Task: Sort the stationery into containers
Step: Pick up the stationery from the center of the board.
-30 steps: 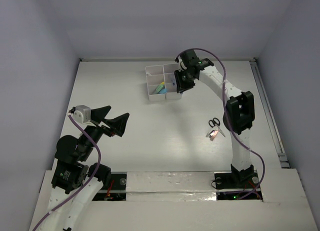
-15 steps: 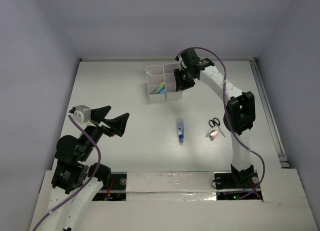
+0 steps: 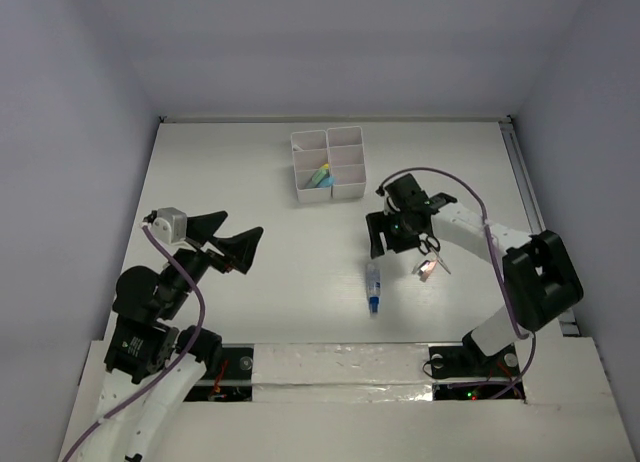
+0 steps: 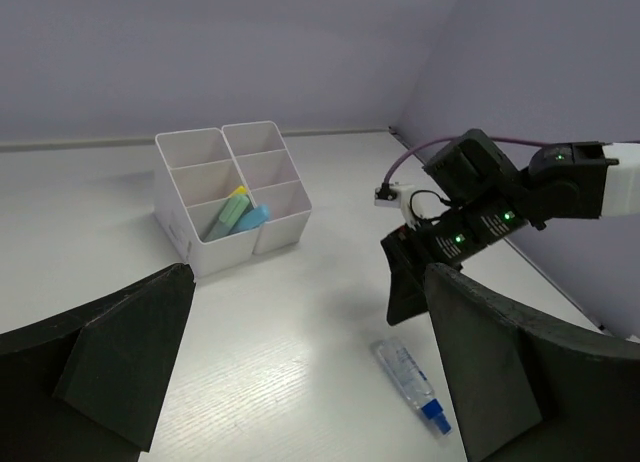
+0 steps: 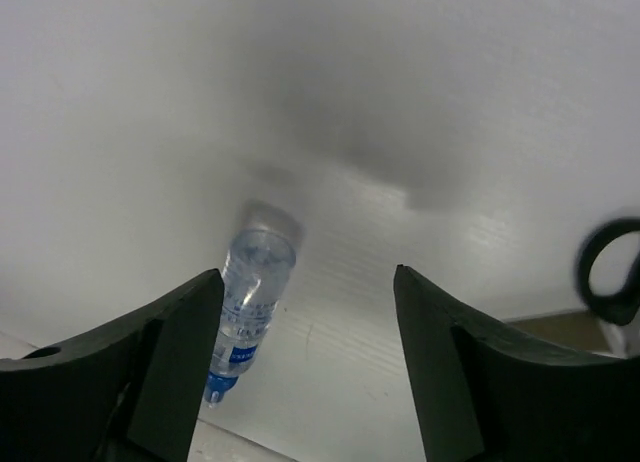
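The white organizer (image 3: 343,137) stands at the back centre, with a pale-green marker and a blue item (image 3: 320,175) in one near compartment; it also shows in the left wrist view (image 4: 203,240). A clear tube with a blue cap (image 3: 373,285) lies on the table's middle, also in the left wrist view (image 4: 412,382) and the right wrist view (image 5: 248,292). My right gripper (image 3: 385,237) is open and empty, hovering just behind the tube. Black-handled scissors (image 3: 428,245) and a pink eraser (image 3: 427,268) lie to its right. My left gripper (image 3: 225,237) is open and empty at the left.
A scissors loop (image 5: 610,272) shows at the right edge of the right wrist view. A rail (image 3: 535,222) runs along the table's right side. The taped front edge (image 3: 340,367) lies between the arm bases.
My right gripper has moved from the organizer toward the near middle of the table. The tube appeared on the table half a second ago and now lies a little nearer. The left arm barely moved.
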Robot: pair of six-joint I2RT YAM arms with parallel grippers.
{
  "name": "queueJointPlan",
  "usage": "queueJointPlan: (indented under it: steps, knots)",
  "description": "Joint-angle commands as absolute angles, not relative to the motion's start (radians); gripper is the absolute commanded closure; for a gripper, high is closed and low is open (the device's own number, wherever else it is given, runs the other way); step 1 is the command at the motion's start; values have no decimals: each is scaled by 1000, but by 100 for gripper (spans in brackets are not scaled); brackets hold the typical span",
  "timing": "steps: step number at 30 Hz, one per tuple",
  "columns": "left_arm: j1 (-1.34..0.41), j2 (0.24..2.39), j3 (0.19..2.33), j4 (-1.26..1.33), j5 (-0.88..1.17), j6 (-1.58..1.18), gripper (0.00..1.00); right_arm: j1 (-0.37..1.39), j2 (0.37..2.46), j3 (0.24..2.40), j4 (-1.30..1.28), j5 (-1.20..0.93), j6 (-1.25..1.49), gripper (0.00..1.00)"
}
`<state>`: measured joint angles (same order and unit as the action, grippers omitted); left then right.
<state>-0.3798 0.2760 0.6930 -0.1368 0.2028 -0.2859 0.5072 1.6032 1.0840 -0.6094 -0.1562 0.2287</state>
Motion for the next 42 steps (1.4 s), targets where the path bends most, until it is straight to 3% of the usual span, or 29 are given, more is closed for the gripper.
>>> queueJointPlan:
  steps: [1, 7, 9, 10, 11, 14, 17, 22, 29, 36, 42]
  knots:
    - [-383, 328, 673, -72, 274, -293, 1, 543, 1537, 952, -506, -193, 310, 23]
    - [-383, 400, 666, -55, 350, -350, 1, 643, 1598, 904, -448, -203, 370, 20]
    - [-383, 414, 638, -46, 368, -379, 1, 643, 1623, 902, -428, -181, 377, 29]
    - [-383, 420, 634, -46, 374, -386, 1, 643, 1641, 903, -417, -175, 380, 34]
    - [-383, 432, 624, -41, 385, -396, 1, 643, 1647, 905, -405, -172, 385, 56]
    - [-383, 443, 585, -20, 416, -443, 1, 643, 1670, 936, -368, -152, 400, 90]
    - [-394, 437, 516, 43, 442, -517, 1, 643, 1631, 974, -292, -114, 446, 100]
    - [-472, 433, 365, 230, 427, -655, 1, 617, 1542, 1025, -30, -112, 593, 100]
    - [-592, 505, 295, 414, 298, -695, 2, 604, 1509, 1014, 325, -319, 880, 100]
    - [-592, 712, 288, 632, 293, -704, 14, 604, 1473, 910, 621, -429, 1081, 100]
    - [-601, 808, 316, 696, 247, -677, 24, 604, 1447, 859, 713, -468, 1147, 100]
